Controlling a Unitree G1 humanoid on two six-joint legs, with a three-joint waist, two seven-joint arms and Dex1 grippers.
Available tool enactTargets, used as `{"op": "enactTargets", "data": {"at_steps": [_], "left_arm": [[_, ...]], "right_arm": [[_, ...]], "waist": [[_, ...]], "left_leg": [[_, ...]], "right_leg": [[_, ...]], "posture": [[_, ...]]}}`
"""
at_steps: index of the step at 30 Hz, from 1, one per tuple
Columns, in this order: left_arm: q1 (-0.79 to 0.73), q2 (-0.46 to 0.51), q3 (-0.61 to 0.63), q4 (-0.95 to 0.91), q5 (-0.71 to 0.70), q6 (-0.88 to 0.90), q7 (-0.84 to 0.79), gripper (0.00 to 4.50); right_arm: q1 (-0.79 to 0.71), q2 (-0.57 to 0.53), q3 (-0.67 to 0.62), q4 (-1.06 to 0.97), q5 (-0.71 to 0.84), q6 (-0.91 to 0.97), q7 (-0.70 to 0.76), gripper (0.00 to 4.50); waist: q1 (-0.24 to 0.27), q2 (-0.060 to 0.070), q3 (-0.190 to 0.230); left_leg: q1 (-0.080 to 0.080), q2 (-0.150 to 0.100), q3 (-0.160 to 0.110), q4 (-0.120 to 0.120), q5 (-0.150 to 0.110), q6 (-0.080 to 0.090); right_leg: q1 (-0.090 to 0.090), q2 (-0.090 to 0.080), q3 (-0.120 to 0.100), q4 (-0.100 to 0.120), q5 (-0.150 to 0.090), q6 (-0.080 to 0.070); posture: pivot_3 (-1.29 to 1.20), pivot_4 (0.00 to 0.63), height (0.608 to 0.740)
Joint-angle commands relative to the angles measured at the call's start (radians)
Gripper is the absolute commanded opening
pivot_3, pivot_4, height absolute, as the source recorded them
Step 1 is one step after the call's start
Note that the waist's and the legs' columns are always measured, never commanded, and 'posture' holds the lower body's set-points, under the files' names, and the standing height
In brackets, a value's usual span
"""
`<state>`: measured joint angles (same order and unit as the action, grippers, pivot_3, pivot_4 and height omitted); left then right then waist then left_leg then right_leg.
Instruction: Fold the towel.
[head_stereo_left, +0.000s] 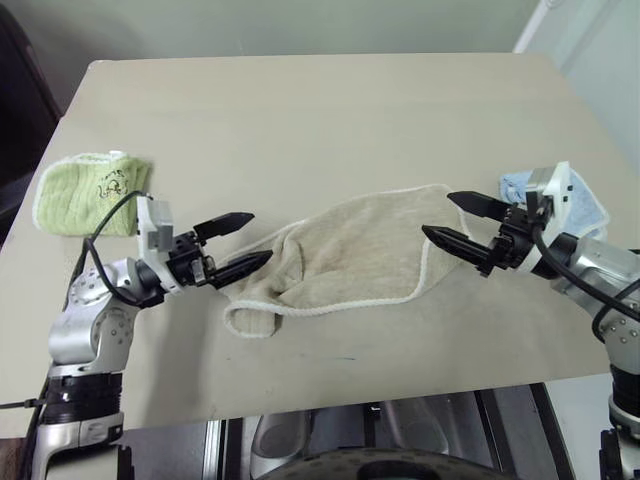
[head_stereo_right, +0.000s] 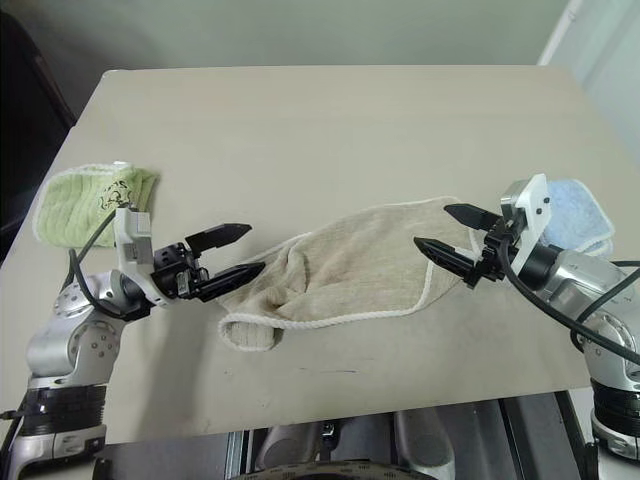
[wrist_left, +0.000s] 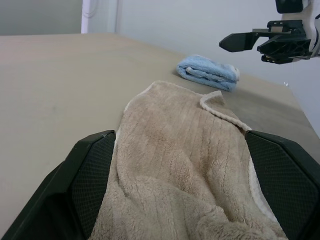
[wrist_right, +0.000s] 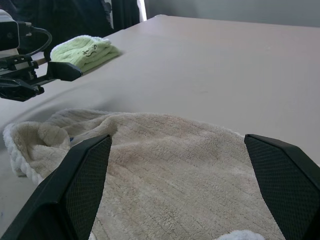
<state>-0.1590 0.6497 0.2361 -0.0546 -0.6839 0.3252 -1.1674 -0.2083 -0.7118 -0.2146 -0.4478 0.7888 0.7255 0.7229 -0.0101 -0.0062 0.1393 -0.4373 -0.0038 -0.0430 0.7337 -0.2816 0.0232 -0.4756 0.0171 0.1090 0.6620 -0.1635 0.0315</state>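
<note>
- My left tool (head_stereo_left: 236, 243) hangs at the towel's (head_stereo_left: 360, 250) bunched end and my right tool (head_stereo_left: 462, 222) at its flatter end, each aimed inward along the cloth. I judge this is so I can take both ends at once.
- Both tools have their fingers spread wide and pinch nothing. In the wrist views the cloth lies between and under the black fingers (wrist_left: 85, 190), unheld.
- The towel lies on the tabletop (head_stereo_left: 320, 110) near the front edge, between my two tools, running slantwise from the left front to the right rear.
- It is beige terry with a white corded edge. It is not yet folded neatly: the left end is rumpled and rolled under into a small loop, while the right part lies fairly flat.
- The green folded cloth (head_stereo_left: 85, 190) sits at the left edge, well apart, and the blue folded cloth (wrist_left: 207, 72) near my right arm. I take them as finished or spare, kept clear of the work.
</note>
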Motion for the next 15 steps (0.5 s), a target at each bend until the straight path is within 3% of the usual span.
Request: {"op": "enactTargets", "data": {"at_steps": [1,6,10,15], "left_arm": [[-0.020,-0.007,-0.003,-0.022,0.006,-0.018,0.005,4.49],[-0.044,-0.019,-0.017,-0.026,-0.005,0.004,0.003,4.49],[-0.057,-0.022,-0.018,-0.019,0.001,0.000,0.005,4.49],[-0.061,-0.032,-0.028,-0.035,0.011,-0.002,0.019,4.49]], "right_arm": [[-0.008,-0.006,-0.033,-0.025,-0.002,-0.023,-0.009,4.50],[-0.019,-0.004,-0.068,-0.015,0.049,0.032,-0.052,4.50],[-0.023,-0.024,-0.054,0.025,-0.008,-0.007,-0.031,4.50],[-0.144,-0.033,-0.016,0.189,-0.039,0.042,-0.032,4.50]], "waist": [[0.000,0.000,0.000],[0.000,0.000,0.000],[0.000,0.000,0.000],[-0.002,0.000,0.000]], "left_leg": [[0.000,0.000,0.000,0.000,0.000,0.000],[0.000,0.000,0.000,0.000,0.000,0.000],[0.000,0.000,0.000,0.000,0.000,0.000],[0.000,0.000,0.001,0.001,0.001,0.001]], "right_leg": [[0.000,0.000,0.000,0.000,0.000,0.000],[0.000,0.000,0.000,0.000,0.000,0.000],[0.000,0.000,0.000,0.000,0.000,0.000],[0.000,0.000,0.001,0.000,0.001,0.000]], "posture": [[0.00,0.150,0.703],[0.00,0.150,0.703],[0.00,0.150,0.703],[0.00,0.150,0.703]]}}
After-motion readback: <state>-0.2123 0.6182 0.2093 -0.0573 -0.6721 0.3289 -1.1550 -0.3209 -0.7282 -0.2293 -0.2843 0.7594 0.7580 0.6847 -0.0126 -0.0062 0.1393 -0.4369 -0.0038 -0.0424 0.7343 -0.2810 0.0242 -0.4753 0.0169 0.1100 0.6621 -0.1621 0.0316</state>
